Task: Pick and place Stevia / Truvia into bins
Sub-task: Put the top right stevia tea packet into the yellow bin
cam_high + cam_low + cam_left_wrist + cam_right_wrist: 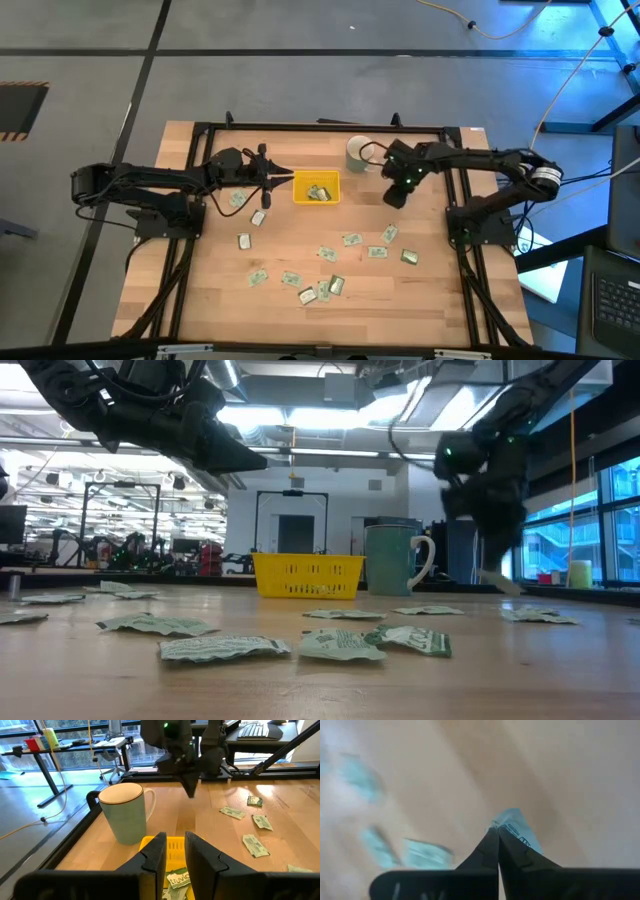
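Stevia sachets (pixel 352 240), thin flat paper rectangles in pale green and white, lay crumpled and scattered over the pale wooden plank desk (pixel 430 300), most of them on the near side of the yellow tray (pixel 316 187), a few just beside its left end. The tray was a small shallow rectangle of bright slotted plastic and already held several sachets (pixel 178 881). A smooth pale-green mug (pixel 359 152) with a dark rim and a handle stood just right of the tray, toward the far edge of the desk. The right arm reached in from the right side, its wrist angled downward, with the right end effector (pixel 396 194) hanging above the desk to the right of the tray and near the mug; its dark tapered fingers were pressed together on one sachet (pixel 516 831), whose corner stuck out past the tips. The left arm stretched level from the left, the left end effector (pixel 173 851) poised at the tray's left end, fingers slightly apart and holding nothing.
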You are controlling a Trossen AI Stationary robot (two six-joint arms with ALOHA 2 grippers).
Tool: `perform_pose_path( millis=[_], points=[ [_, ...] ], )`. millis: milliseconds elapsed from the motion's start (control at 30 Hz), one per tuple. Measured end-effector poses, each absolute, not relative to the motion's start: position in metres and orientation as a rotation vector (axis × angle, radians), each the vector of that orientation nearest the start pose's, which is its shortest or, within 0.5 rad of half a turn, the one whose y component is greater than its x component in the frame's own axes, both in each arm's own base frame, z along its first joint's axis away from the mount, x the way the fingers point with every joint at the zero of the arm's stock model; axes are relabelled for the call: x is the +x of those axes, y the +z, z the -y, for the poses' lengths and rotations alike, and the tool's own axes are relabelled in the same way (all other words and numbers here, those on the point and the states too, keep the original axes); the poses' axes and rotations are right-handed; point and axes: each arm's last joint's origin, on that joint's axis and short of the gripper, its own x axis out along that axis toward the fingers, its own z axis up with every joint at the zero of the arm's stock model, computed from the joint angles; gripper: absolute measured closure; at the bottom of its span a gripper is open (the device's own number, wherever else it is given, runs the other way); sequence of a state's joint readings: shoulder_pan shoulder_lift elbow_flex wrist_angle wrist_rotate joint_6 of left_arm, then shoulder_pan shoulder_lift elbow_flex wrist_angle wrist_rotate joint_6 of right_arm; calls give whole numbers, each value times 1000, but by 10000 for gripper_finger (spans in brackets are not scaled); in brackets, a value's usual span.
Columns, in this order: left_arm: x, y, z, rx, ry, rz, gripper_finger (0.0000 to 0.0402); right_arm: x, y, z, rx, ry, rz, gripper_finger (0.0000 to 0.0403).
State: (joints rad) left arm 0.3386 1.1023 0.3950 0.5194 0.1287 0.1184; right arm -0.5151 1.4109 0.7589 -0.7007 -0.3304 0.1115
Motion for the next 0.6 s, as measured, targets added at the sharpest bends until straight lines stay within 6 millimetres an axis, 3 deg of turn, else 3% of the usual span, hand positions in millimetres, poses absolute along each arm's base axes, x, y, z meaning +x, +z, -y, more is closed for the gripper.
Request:
perform_pose_path(
  millis=[167,600],
  points=[
    [209,207,-70,74,198,-195,336,237,181,91,538,-19,-985,401],
    [209,207,-70,74,198,-195,336,284,220,73,79,141,-448,400]
  ],
)
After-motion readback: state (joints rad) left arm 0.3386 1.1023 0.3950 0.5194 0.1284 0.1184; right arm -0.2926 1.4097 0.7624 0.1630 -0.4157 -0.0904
